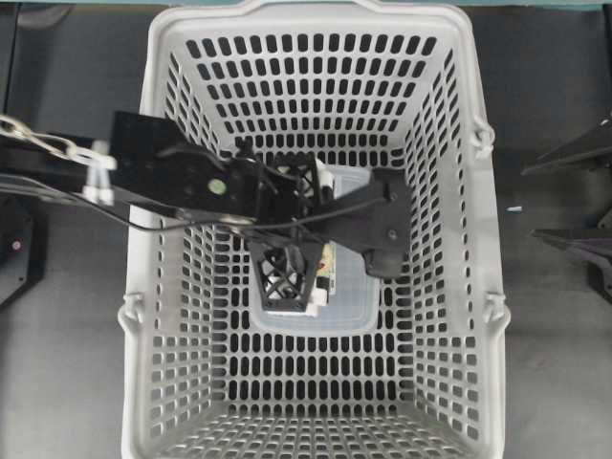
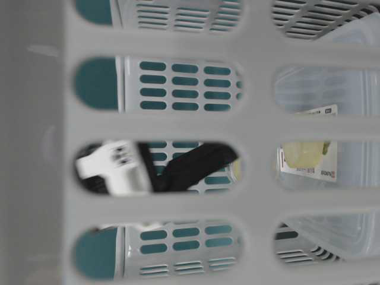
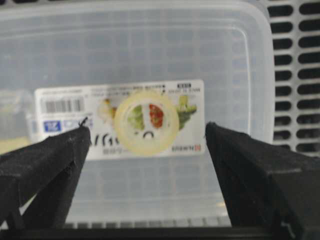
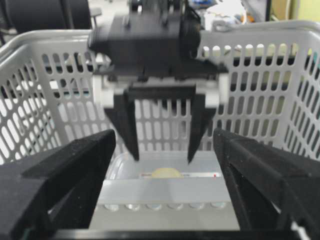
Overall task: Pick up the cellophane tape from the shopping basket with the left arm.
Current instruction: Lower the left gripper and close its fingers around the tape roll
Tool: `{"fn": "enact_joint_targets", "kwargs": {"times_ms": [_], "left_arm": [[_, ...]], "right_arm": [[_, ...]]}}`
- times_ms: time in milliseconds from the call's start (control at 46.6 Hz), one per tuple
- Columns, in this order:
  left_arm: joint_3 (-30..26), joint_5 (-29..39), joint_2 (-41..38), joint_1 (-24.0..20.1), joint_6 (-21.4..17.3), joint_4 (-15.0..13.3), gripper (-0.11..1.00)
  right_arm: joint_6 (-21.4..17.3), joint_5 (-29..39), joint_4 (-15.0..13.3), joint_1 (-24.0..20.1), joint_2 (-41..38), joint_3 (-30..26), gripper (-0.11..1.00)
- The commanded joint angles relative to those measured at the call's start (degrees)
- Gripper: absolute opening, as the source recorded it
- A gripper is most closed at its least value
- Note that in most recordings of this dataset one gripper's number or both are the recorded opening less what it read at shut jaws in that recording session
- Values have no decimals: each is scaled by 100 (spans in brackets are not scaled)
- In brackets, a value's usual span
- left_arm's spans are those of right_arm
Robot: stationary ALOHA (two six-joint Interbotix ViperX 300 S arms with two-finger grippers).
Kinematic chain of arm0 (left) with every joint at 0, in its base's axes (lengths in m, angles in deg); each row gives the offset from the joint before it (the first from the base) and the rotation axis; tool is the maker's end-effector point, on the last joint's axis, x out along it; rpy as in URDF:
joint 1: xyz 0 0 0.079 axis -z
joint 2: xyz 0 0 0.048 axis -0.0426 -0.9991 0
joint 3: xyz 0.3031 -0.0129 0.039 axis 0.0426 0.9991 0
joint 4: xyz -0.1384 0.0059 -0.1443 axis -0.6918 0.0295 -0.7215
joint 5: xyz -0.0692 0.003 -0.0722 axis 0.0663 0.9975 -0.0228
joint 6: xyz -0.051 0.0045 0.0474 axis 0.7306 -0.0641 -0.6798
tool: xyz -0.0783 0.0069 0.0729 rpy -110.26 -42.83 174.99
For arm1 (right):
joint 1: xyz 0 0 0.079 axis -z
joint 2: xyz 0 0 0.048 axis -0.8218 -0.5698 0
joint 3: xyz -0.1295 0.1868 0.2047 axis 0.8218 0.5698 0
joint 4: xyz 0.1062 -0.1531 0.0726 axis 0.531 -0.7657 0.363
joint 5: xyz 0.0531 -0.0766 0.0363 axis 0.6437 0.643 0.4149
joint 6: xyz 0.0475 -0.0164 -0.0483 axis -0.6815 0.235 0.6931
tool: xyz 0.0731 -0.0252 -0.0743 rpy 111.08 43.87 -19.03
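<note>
The cellophane tape is a small pale yellow ring lying flat on the printed label of a clear plastic box on the floor of the grey shopping basket. My left gripper is open, its black fingers on either side of the roll and not touching it. In the right wrist view the left gripper hangs just above the tape. In the overhead view the left gripper hides part of the roll. My right gripper is open and empty outside the basket.
The clear box lies in the middle of the basket floor. The slotted basket walls rise on all sides of the left gripper. The basket's near wall fills the table-level view.
</note>
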Motion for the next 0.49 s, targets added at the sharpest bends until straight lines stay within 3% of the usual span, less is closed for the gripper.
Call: {"fn": "enact_joint_targets", "kwargs": {"times_ms": [0,472], "left_arm": [[-105,-18,-35,9,-18,18,90],[132,-316,-316,0,0,18,90]], "right_arm": [[-9,-88,18,0,-35,-105,76],[-9,-88,18,-9,-35,-79,76]]}}
